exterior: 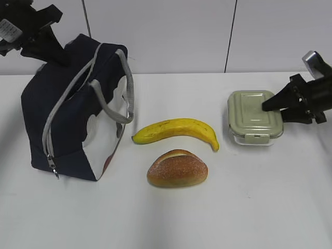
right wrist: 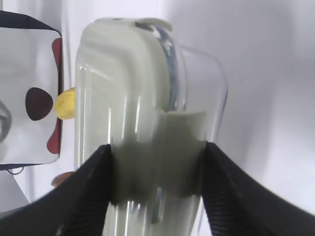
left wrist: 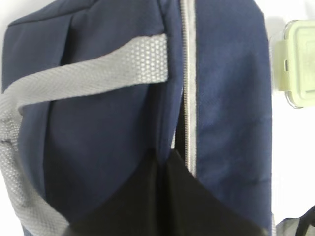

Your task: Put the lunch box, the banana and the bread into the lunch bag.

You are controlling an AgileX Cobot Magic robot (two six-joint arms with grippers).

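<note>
I am watching the right gripper (exterior: 271, 105) reaching in from the right edge of the table (exterior: 249, 207). Its two black fingers (right wrist: 83, 196) are standing partly apart and pressing on either side of the lunch box (exterior: 255, 117), so it is gripping that box. The box is a clear, round-cornered container under a sage-green clip-on lid. It is sitting flat, with its long axis running roughly front to back on the table.

Beyond the box from that gripper the banana (exterior: 176, 131) is lying: yellow, curved, dark at the tips, stretching crosswise with its ends dipping toward the front. Just in front of it the bread (exterior: 177, 168), an oval golden-brown roll with a pale slit on top, is lying the same way.

The left gripper (exterior: 44, 39) is hanging at the upper back of the lunch bag (exterior: 62, 119), shut; I cannot tell whether it is pinching any fabric. The bag is navy with a grey zipper band, grey strap handles (exterior: 111, 104) and a white side panel facing the banana.

The left wrist view is giving me the bag's top close up: the zipper (left wrist: 188, 83) running straight away from the gripper, parted near it. The right wrist view is showing the finger contact on the box, and the banana's tip (right wrist: 65, 103) beyond it.
</note>
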